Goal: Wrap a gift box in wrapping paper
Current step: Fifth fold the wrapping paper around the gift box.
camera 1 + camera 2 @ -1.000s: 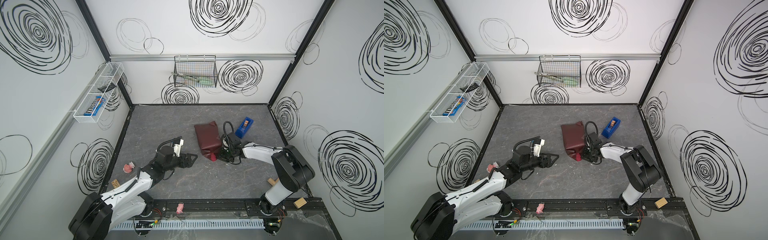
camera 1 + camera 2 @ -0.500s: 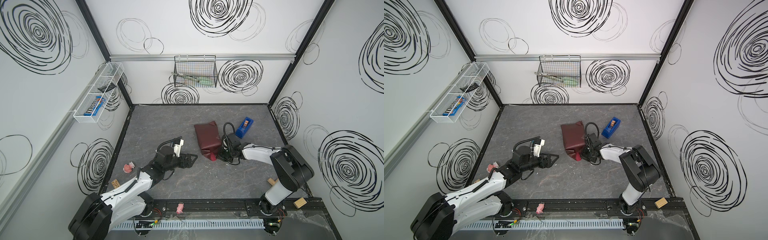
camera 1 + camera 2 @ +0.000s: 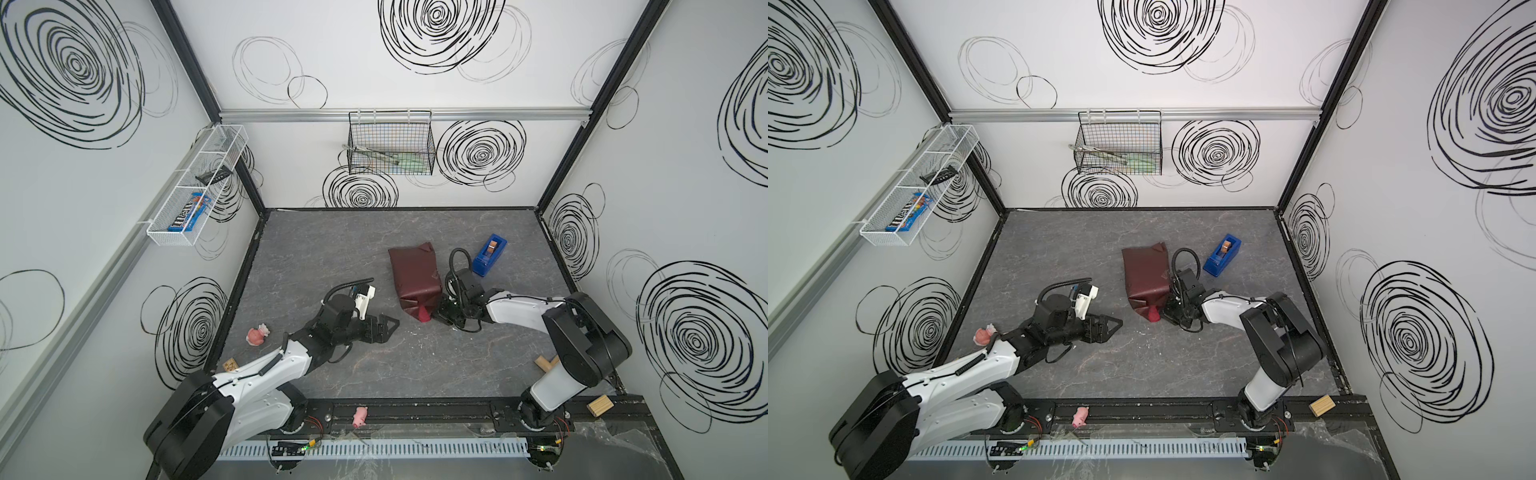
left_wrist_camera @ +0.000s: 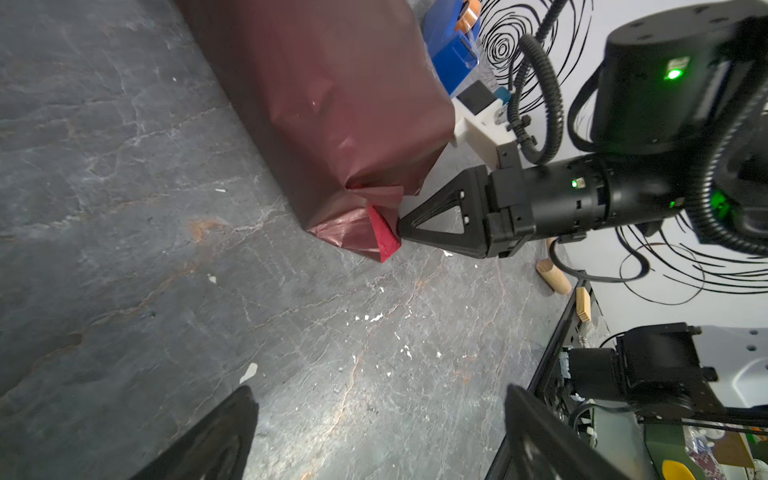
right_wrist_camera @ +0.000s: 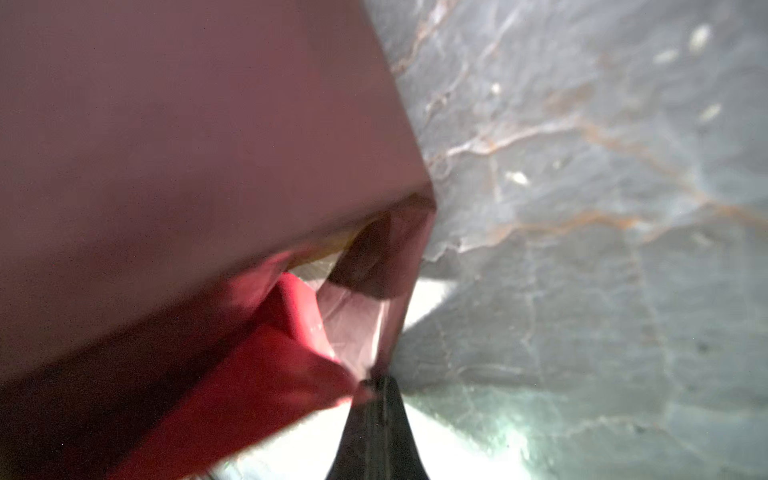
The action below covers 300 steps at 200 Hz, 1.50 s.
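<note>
The wrapping paper (image 3: 413,276), folded into a boxy maroon parcel, lies just beside the blue tape dispenser (image 3: 489,254). Near the dispenser, the right gripper (image 4: 400,235) is pinched fully closed on what looks like a bright red corner flap of the paper. The left gripper (image 3: 392,330), well apart from the dispenser, gapes wide, holding nothing.

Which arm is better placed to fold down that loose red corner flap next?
Right. The right hand is shut on the paper at that flap; the left hand is open, apart from the paper.
</note>
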Each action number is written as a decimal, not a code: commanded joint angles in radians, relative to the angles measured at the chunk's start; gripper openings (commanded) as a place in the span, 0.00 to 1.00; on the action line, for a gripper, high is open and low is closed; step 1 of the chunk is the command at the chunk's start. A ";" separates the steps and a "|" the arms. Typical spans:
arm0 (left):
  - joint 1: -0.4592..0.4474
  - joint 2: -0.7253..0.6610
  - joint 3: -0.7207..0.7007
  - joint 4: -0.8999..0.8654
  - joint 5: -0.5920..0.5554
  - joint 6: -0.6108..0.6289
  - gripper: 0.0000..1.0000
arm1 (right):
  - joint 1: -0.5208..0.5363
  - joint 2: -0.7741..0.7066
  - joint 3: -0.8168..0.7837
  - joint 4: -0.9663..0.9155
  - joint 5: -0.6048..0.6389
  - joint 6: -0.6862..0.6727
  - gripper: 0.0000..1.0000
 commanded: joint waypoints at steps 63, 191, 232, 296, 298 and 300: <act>-0.008 0.037 -0.004 0.071 0.026 0.010 0.96 | 0.000 -0.083 -0.021 0.013 -0.029 0.027 0.00; -0.002 -0.017 -0.007 0.023 0.013 0.021 0.96 | 0.084 0.044 0.087 -0.124 0.167 0.040 0.39; 0.000 -0.034 -0.012 0.013 0.008 0.018 0.96 | 0.107 0.088 0.134 -0.214 0.251 0.058 0.36; 0.001 -0.054 -0.014 0.003 -0.002 0.018 0.96 | 0.153 0.139 0.152 -0.227 0.257 0.089 0.20; 0.001 -0.055 -0.014 0.003 -0.002 0.018 0.96 | 0.155 0.140 0.151 -0.228 0.258 0.092 0.20; 0.001 -0.056 -0.015 0.003 -0.001 0.017 0.96 | 0.156 0.138 0.151 -0.227 0.260 0.094 0.19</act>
